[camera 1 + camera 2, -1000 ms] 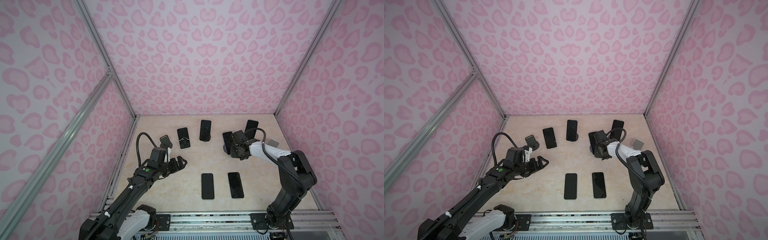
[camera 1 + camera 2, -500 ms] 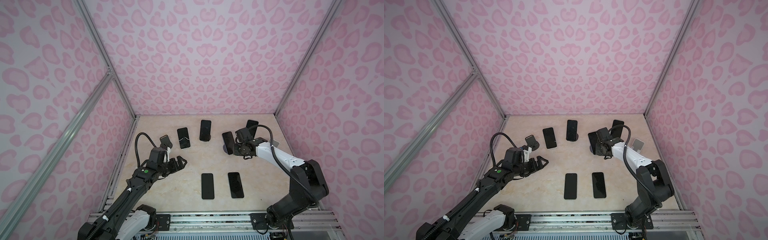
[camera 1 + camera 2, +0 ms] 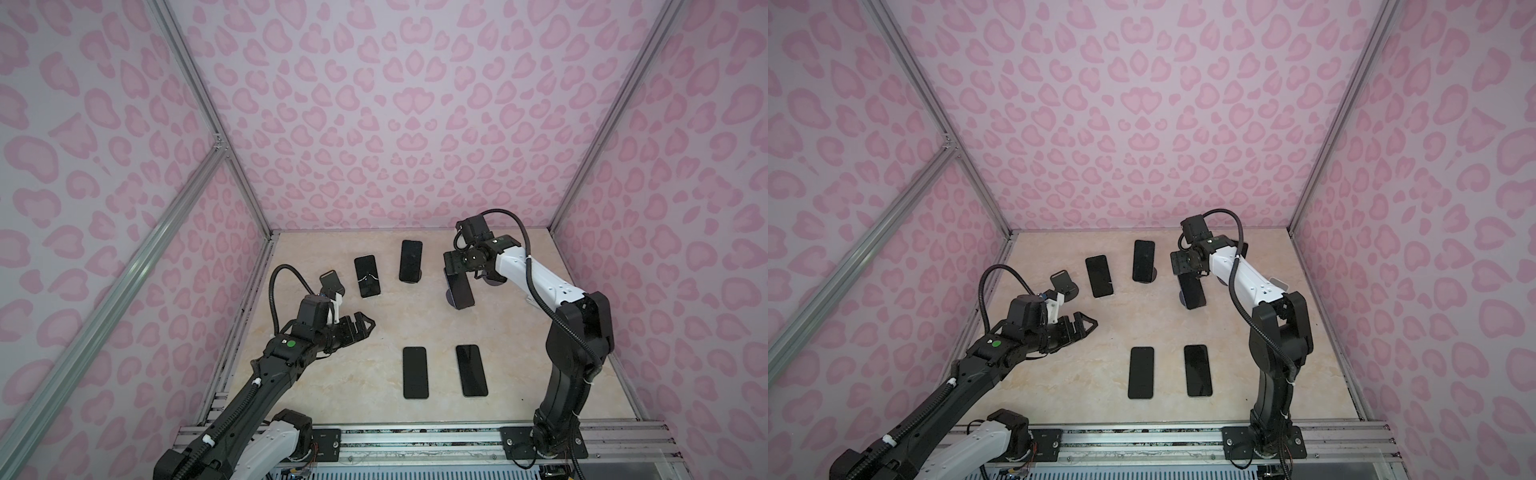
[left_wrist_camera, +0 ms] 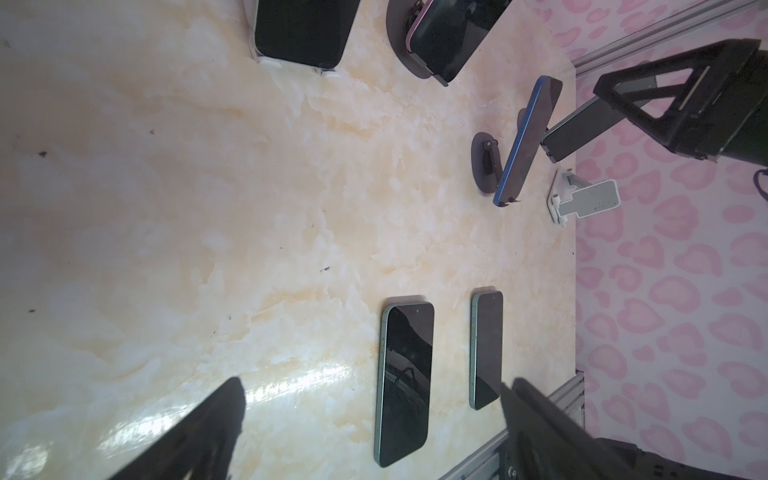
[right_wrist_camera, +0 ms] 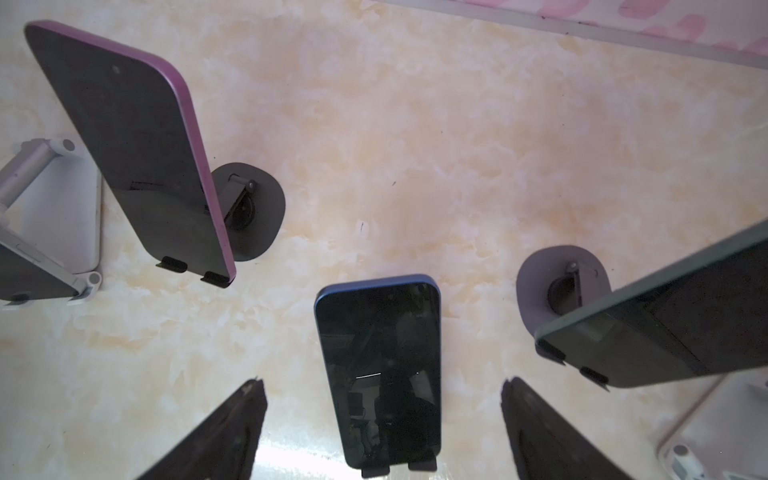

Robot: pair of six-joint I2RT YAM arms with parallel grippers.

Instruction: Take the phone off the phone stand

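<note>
Tabletop [image 3: 353, 399], pale and marbled, sits within pink spotted walls [image 3: 395, 124].

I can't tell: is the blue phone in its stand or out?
In. The blue phone leans up, its bottom edge in the black hooks of its stand.

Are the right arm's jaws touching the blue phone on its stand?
Apart. In the right wrist view the blue phone stands between the open jaws of the right gripper, with bare table showing either side.
</note>
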